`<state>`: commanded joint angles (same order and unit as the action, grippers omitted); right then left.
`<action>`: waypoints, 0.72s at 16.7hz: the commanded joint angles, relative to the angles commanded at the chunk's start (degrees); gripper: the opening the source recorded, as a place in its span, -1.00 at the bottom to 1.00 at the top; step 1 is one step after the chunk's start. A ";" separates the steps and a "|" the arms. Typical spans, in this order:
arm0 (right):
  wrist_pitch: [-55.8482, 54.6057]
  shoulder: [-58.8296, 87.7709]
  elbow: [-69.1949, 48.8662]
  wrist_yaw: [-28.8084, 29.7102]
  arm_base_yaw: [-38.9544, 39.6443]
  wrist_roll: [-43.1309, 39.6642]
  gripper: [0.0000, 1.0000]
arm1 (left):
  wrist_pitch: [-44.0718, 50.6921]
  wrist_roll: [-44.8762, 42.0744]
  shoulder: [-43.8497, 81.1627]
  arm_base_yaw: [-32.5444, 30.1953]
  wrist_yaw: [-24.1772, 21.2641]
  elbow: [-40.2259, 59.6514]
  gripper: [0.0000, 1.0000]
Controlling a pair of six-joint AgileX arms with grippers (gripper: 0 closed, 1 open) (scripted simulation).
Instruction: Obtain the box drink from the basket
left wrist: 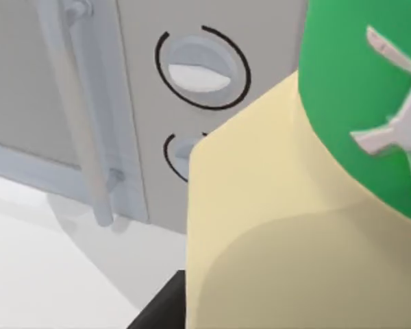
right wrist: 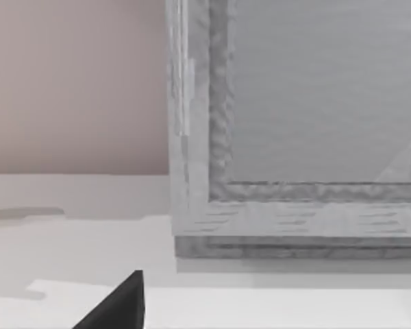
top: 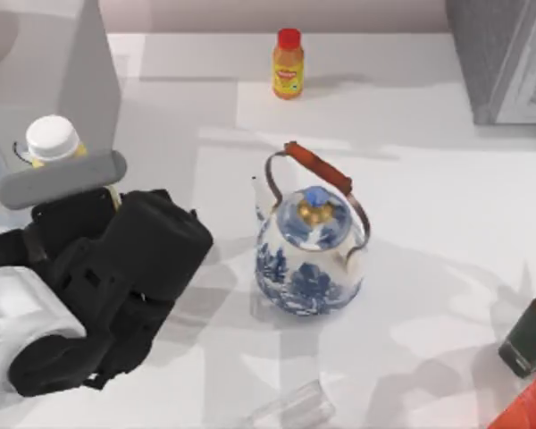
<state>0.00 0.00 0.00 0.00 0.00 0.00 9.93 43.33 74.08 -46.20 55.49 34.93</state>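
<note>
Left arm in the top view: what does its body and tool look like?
The left arm has a glossy white rounded link leading into a bulky, blocky matte-black wrist housing. Its tool is black, with a flat light-grey bar across the front. No cables or markings show.

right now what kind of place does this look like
Probably a kitchen counter, rendered: a blue-and-white teapot, a small orange bottle and grey appliances, one with round dials, on a white table.

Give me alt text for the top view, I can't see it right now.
The left pincer sits at the table's left against the box drink, whose white cap points up. A blue-and-white teapot stands mid-table, a small red-capped bottle beyond it.
</note>
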 joint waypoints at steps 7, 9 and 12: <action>0.00 0.00 0.00 0.00 0.00 0.00 1.00 | -0.63 -0.47 0.13 0.30 -0.20 -0.35 -0.70; 0.00 0.00 0.00 0.00 0.00 0.00 1.00 | -0.63 -0.47 0.13 0.30 -0.20 -0.35 -0.40; 0.00 0.00 0.00 0.00 0.00 0.00 1.00 | -0.63 -0.47 0.13 0.30 -0.20 -0.35 0.06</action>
<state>0.00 0.00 0.00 0.00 0.00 0.00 9.29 42.86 74.21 -45.90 55.29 34.58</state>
